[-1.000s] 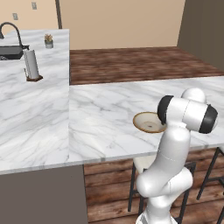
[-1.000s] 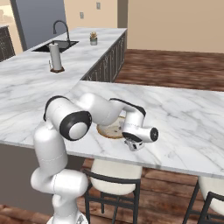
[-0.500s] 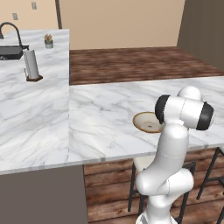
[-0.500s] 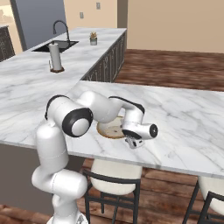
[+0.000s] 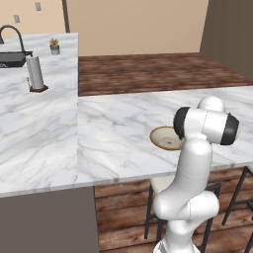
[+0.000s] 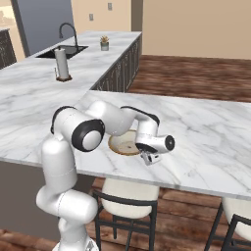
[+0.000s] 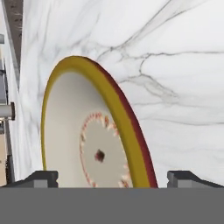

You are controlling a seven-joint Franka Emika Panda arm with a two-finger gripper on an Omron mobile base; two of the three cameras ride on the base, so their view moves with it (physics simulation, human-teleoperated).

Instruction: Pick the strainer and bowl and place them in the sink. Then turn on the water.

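Hand view: nearest to us the two dark fingertips (image 7: 40, 178) stand far apart at the bottom corners, and the bowl (image 7: 94, 131) lies between and just beyond them. So the gripper (image 7: 114, 178) is spread wide and holds nothing. We see the bowl's brown-yellow rim, its pale inside and a ringed pattern round a small dark centre mark. It rests on the marble counter (image 7: 175, 65).

Right base view: the gripper (image 6: 150, 158) hangs low at the near edge of the bowl (image 6: 123, 144), close to the counter's front edge and above a stool (image 6: 127, 193).

We judge the step in hand to be the pick of the bowl. To do it well, we would bring one finger inside the rim and one outside, low enough to catch the wall, then close on the rim. A shallow bowl gripped by one edge may tilt, so we would lift slowly.

Farther off, across the counter's other leg, the right base view shows a paper-towel roll (image 6: 61, 64), the sink (image 6: 64, 50) with its dark faucet (image 6: 67, 33), and a small potted plant (image 6: 104, 43).

The left base view shows the bowl (image 5: 166, 138) partly behind the arm and the sink (image 5: 11, 60) at the far left. It hides the fingers, which the other two views give. We cannot make out the strainer.
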